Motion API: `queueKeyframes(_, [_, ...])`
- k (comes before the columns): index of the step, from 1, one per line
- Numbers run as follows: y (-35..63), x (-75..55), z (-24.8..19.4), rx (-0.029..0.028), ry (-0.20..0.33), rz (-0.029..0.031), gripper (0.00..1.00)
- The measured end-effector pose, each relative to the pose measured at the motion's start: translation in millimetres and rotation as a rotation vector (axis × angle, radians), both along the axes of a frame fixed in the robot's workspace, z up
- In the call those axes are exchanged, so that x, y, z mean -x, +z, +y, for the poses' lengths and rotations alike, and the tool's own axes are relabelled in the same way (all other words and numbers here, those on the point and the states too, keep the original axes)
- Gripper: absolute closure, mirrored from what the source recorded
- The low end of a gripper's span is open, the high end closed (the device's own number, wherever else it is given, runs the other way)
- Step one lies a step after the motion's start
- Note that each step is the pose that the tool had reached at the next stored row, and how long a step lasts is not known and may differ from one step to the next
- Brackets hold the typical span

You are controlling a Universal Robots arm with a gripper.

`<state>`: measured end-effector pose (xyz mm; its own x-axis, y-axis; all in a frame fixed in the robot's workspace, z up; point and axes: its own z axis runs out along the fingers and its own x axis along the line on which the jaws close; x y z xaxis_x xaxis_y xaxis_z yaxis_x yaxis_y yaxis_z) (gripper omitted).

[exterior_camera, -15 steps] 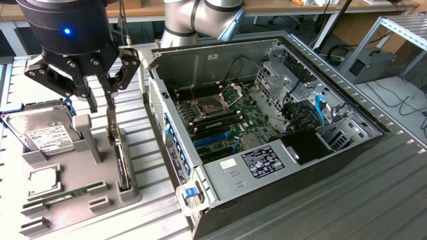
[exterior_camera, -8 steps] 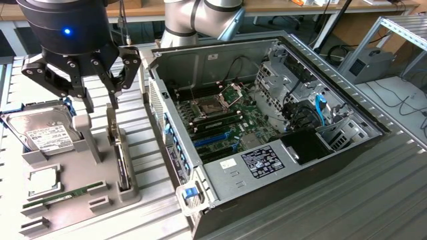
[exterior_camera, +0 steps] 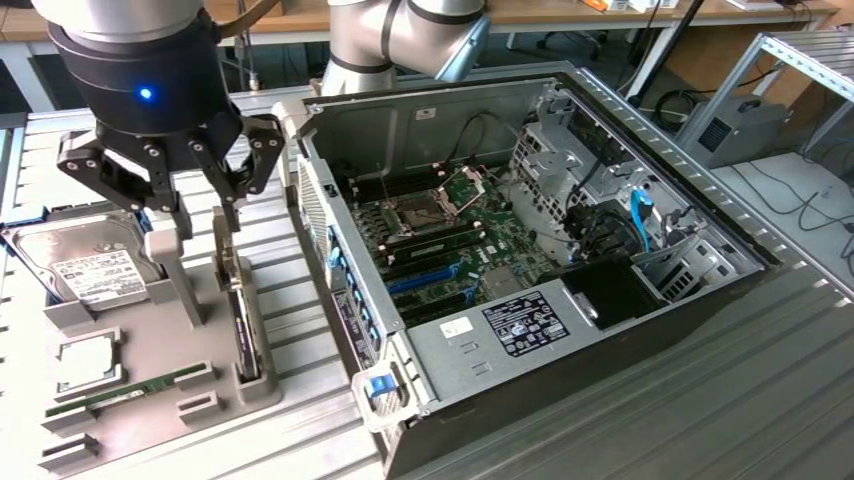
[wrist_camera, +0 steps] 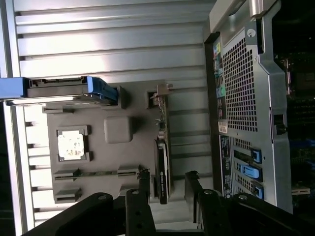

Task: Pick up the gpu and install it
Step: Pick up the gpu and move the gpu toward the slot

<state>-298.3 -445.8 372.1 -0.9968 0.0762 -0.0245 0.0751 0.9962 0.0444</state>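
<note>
Step in hand: the pick, at the approach stage, with nothing gripped yet.

The gripper [exterior_camera: 200,215] hangs over the grey fixture tray [exterior_camera: 147,330]. Its fingers [wrist_camera: 144,184] are spread and stand one on each side of the gpu [exterior_camera: 240,310], with a gap showing on both sides in the wrist view. Neither pad touches the card.

The gpu [wrist_camera: 161,162] stands on its long edge in a slot along the tray's side nearest the computer case [exterior_camera: 561,420]. Its metal bracket end points away from the gripper. It is not lifted and not installed.

Elsewhere on the tray, well apart from the fingers:
- a hard drive [exterior_camera: 87,265]
- a CPU [exterior_camera: 83,362]
- a RAM stick [exterior_camera: 127,393]

Just beside the tray the case lies open on the ribbed metal bench [exterior_camera: 747,400]. The motherboard [exterior_camera: 441,240] is exposed, with blue expansion slots [exterior_camera: 427,275] showing near the rear panel.

Judgement on what the grasp calls for:
- The card is thin and upright, so the pads need to sit square on its two flat faces and low enough to bite on the board and cooler rather than the top edge.
- The lift needs to be straight out of the holder slot, since a tilt could bind the card.
- Seating depth in the slot cannot be told.
</note>
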Motion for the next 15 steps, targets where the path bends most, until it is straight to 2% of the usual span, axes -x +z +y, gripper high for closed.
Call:
queueKeyframes(8, [-24.1, 0.0, 0.0, -0.0001, 0.0, -0.0001, 0.58])
queueKeyframes(15, [-36.1, 0.0, 0.0, 0.0, 0.0, 0.0, 0.58])
